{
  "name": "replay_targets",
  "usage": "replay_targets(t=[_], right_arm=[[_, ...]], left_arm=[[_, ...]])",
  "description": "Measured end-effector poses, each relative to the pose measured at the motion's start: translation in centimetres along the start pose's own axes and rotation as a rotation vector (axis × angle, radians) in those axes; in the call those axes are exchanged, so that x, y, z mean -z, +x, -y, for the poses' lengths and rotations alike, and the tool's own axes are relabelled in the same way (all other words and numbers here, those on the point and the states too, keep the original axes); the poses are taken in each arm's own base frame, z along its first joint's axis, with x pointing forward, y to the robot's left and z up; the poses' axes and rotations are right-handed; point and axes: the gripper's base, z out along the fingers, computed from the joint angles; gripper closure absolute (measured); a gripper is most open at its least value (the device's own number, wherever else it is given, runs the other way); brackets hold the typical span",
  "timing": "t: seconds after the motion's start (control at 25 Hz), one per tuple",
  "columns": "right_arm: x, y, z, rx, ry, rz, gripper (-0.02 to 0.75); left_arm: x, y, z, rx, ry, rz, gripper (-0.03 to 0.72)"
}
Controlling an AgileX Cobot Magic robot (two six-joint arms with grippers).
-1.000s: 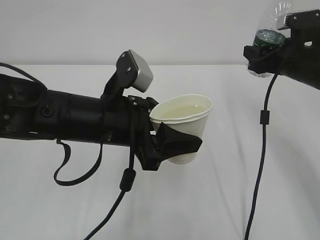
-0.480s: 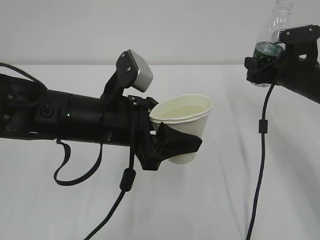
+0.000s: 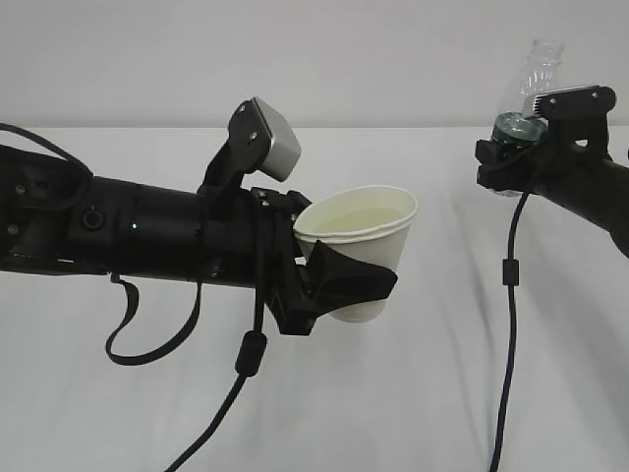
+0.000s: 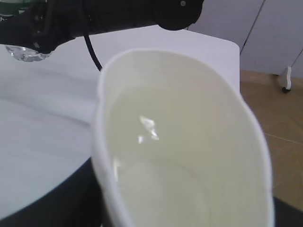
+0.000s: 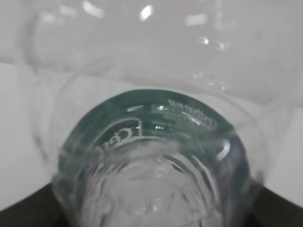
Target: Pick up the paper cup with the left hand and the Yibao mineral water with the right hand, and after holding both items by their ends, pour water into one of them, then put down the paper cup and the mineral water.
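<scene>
Your left hand (image 3: 339, 280) is gripping the paper cup (image 3: 361, 246) around its lower body, fingers clenched on it from both sides, and the cup is hanging in the air above the white table (image 3: 413, 393), tipped a little toward the camera. Look into the left wrist view: the paper cup (image 4: 184, 142) is carrying pale liquid, so I'm judging the pour as done.

Over on the other side, your right hand (image 3: 521, 147) is grasping the Yibao mineral water (image 3: 526, 93) low on its body near the green label band, and the bottle is standing roughly upright, neck toward the ceiling, well apart from the cup and higher than it. The right wrist view is looking down at the bottle (image 5: 156, 156) from the side; the green band is showing through the clear plastic, and I can't tell from here how much water is left inside.

So you're sitting at the put-down step, with both items off the table. What it's calling for, as I read it: bring the cup level before lowering, because with liquid in it and that slight tilt, any jolt could slop water over the rim. Lower it until the base is resting flat, then release. Same for the bottle: keep it vertical, set the base down squarely, only then open the fingers. It has no cap that I can see, so a topple would spill.
</scene>
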Motion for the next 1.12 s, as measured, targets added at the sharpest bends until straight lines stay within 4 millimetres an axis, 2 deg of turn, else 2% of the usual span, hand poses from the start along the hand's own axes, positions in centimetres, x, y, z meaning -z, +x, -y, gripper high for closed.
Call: replay_targets(t=[0.64,1.12], right_arm=[[-1.4,4.9,-0.4,-0.035,-0.020,0.007,0.281],[-1.8,7.1,-0.7,-0.009,-0.030,0.007,0.281]], left_arm=[[0.0,0.0,0.0,0.000,0.000,0.000,0.269],[0.0,0.0,0.0,0.000,0.000,0.000,0.269]])
